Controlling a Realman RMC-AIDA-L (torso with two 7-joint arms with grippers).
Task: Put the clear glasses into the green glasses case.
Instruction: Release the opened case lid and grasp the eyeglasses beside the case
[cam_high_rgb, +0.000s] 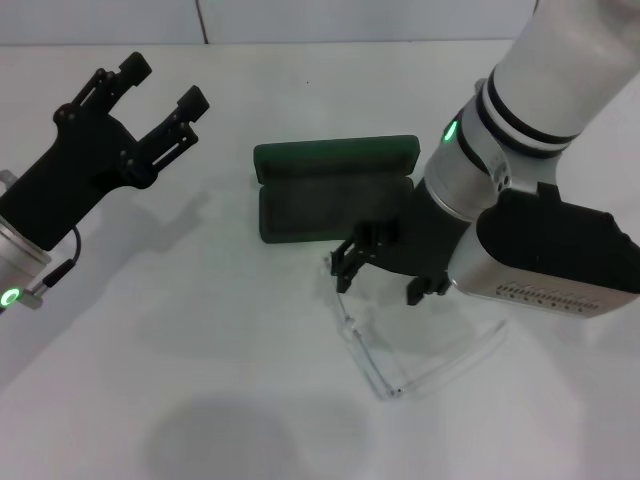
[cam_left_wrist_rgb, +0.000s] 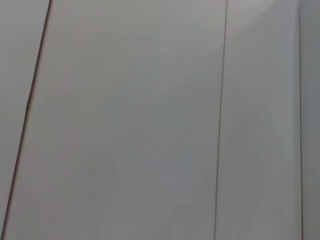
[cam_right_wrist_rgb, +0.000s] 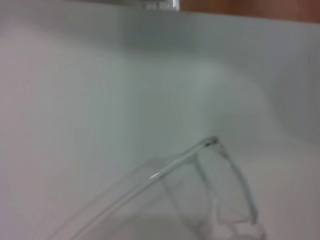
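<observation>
left gripper (cam_high_rgb: 165, 95) idle near the table's (cam_high_rgb: 150, 330) left edge, black fingers spread wide, empty | green case (cam_high_rgb: 335, 188) open mid-table, matte hard shell, rounded corners, dark lining, nothing inside | right gripper (cam_high_rgb: 385, 270) low between case and glasses (cam_high_rgb: 400, 350), spread wide, no grasp evident | glasses thin, clear, glossy plastic, toward the near edge; pickup and placement remain

L gripper (cam_high_rgb: 150, 105) raised, fingers apart, R gripper (cam_high_rgb: 385, 272) low, fingers spread

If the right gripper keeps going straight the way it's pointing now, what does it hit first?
Probably the clear glasses: the right gripper points down just over their lens edge. The green glasses case lies beside it, open.
</observation>
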